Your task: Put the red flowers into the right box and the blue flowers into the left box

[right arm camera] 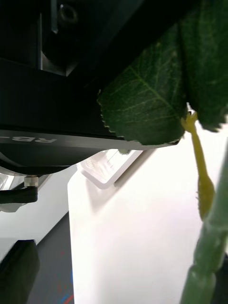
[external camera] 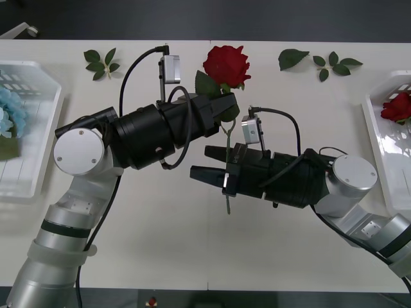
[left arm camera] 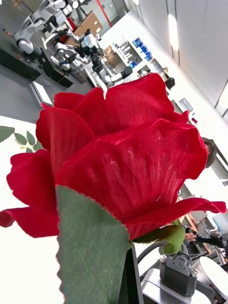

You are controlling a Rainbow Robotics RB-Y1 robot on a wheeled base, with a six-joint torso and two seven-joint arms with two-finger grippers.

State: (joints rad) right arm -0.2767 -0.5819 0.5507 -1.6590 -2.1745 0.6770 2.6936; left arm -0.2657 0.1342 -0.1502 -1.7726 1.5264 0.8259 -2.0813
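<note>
Red rose [external camera: 227, 65], deep crimson head, thin green stem, serrated leaves.

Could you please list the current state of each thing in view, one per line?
Rose: lifted off the table, stem held near the head.
Left claw: shut on the rose stem.
Right claw: open, at the lower stem.
Right box: holds one red flower.
Left box: holds a blue flower.
Leaf sprigs: lying loose on the table.
</note>
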